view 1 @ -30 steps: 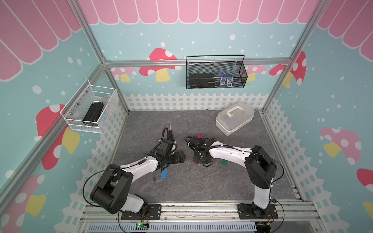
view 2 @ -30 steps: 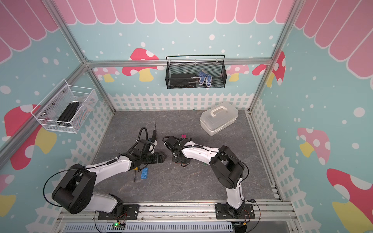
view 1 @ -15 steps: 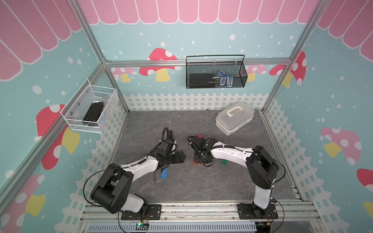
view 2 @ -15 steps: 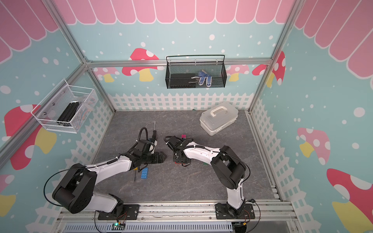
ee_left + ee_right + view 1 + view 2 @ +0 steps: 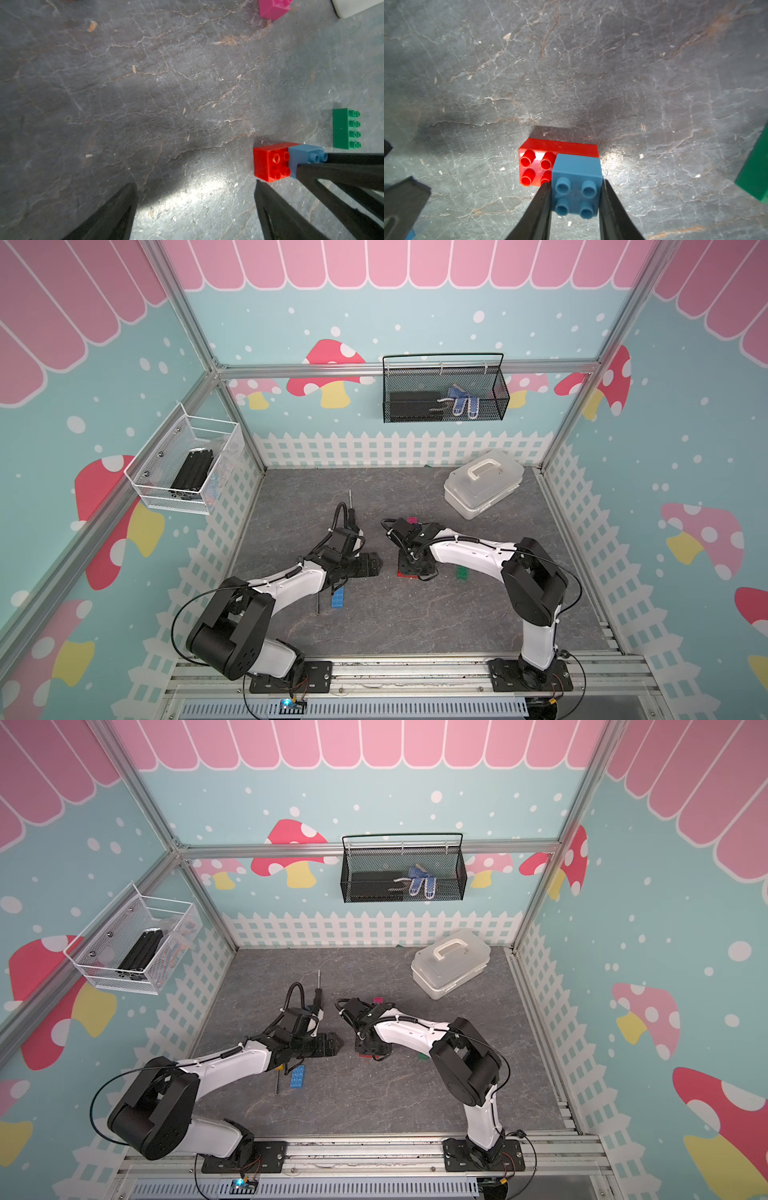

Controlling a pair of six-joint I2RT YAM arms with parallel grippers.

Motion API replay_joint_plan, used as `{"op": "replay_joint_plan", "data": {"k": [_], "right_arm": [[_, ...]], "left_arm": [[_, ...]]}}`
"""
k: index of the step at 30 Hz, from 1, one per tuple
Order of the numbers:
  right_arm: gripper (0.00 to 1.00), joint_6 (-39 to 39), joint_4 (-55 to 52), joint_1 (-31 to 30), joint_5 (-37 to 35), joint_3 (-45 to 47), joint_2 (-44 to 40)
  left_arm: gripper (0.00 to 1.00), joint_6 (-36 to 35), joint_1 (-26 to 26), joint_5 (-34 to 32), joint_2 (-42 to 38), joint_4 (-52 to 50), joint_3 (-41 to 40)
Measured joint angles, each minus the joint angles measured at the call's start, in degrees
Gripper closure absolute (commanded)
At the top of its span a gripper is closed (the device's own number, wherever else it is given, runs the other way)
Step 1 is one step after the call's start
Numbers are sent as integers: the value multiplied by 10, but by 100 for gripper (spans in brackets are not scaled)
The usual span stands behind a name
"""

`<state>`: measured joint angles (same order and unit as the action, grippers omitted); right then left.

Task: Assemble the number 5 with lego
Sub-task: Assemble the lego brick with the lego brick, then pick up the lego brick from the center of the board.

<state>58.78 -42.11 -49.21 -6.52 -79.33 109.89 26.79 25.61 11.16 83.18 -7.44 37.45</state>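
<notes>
The right gripper (image 5: 576, 185) reaches down over the build. Its fingers lie along both sides of the short blue brick (image 5: 576, 166), but I cannot tell whether they pinch it or merely flank it. That brick sits on one half of the red brick (image 5: 535, 166), which rests flat on the surface (image 5: 571, 72) midway between the arms, with four red studs bare.

The step looks like seating this short piece. It should be pressed straight down until its lower edge meets the red all round, then let go and the gripper lifted vertically, since a sideways pull could tilt the brick or drag the pair.

The left gripper (image 5: 195, 184) is spread wide and empty, low over the surface, with one fingertip near the red end. It could steady that end, though it also crowds the spot.

The white box (image 5: 482, 485) stands well apart at the back. A screwdriver (image 5: 352, 512) lies behind the left wrist. The long blue brick (image 5: 338, 597) lies under the left arm beside a thin shaft, which makes it awkward to pick. The green brick (image 5: 344, 131) lies near the build without touching it, and the pink brick (image 5: 272, 9) is farther back.
</notes>
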Motion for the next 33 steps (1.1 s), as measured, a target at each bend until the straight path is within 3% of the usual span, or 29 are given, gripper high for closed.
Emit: {"op": "replay_joint_plan", "data": {"k": [8,16,22,33], "right_arm": [[44,-4,-10,0,1,0,0],[41,-5,-19,0,-3,-6,-10],[40,-12,-35,5,-17,-5,-66],[32,-79,-67,123,-43,104,-182]], "left_arm": [[9,0,0,0,-4,-5,1],[9,0,0,-3,-21,-20,3],[9,0,2,-7,-41,-38,6],[9,0,32,-37,-79,-89,29]]}}
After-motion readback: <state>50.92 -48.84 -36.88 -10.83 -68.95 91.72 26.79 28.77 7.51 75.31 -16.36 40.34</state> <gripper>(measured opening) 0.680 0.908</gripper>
